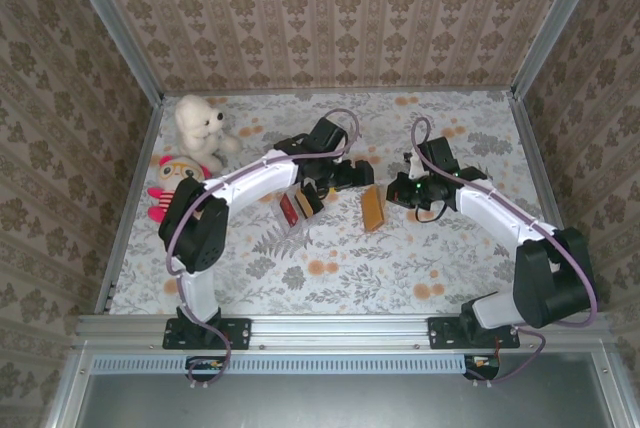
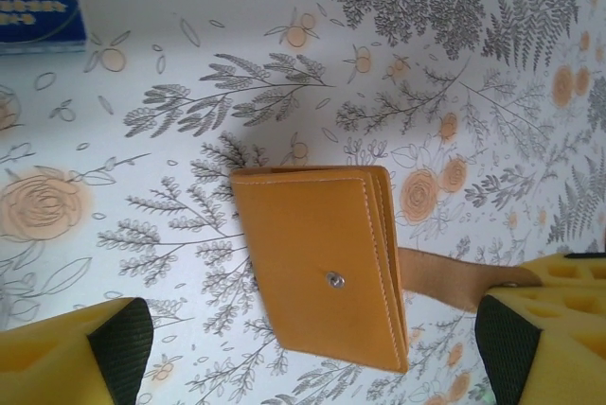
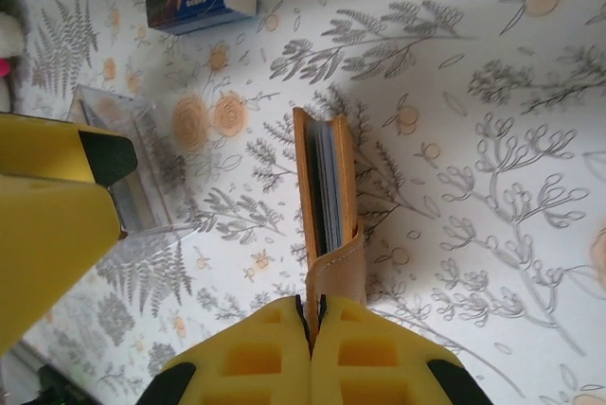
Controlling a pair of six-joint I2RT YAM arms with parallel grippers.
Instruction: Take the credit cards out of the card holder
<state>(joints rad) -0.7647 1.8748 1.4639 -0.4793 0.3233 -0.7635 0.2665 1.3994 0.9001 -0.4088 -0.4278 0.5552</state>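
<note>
While the right gripper (image 3: pixel 311 308) pinches its strap (image 3: pixel 336 268) between closed fingers, the card holder (image 3: pixel 327 178) stands folded on edge on the floral table (image 3: pixel 473 93), near the left gripper (image 2: pixel 308 334), whose fingers are spread wide.

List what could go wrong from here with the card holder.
1. The right end effector pinches only the strap of the card holder, which stands on edge; it could slip free or topple.
2. The open left end effector hangs close by; closing in on the holder could bump the right one or the clear box beside it.
</note>
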